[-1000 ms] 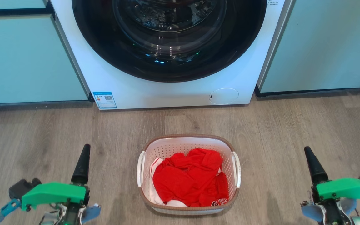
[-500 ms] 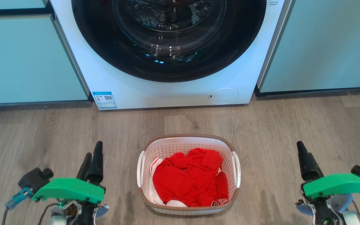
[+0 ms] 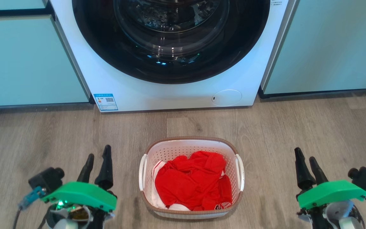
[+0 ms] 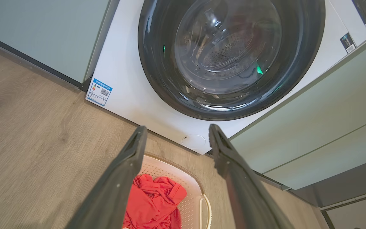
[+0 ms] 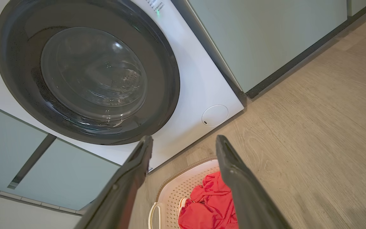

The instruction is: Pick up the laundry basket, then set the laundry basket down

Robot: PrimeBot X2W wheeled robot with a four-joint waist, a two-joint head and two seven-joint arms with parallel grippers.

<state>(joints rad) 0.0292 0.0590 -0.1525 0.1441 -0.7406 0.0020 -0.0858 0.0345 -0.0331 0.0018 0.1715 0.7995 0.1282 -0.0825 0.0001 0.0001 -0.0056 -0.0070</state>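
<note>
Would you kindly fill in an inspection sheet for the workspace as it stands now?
Surface: wood-look floor, basket standing on it.
Job's things: basket upright in front of the washer, not lifted, both side handles free.
Clutter: red clothes heaped inside the basket; nothing else seen.
Grippers: left gripper open, to the basket's left, apart from it; right gripper open, to its right, apart from it.
Cables: thin cable with a blue plug at the left wrist, off the basket.
Surroundings: washer with its door shut, pale green cabinets on both sides.
</note>
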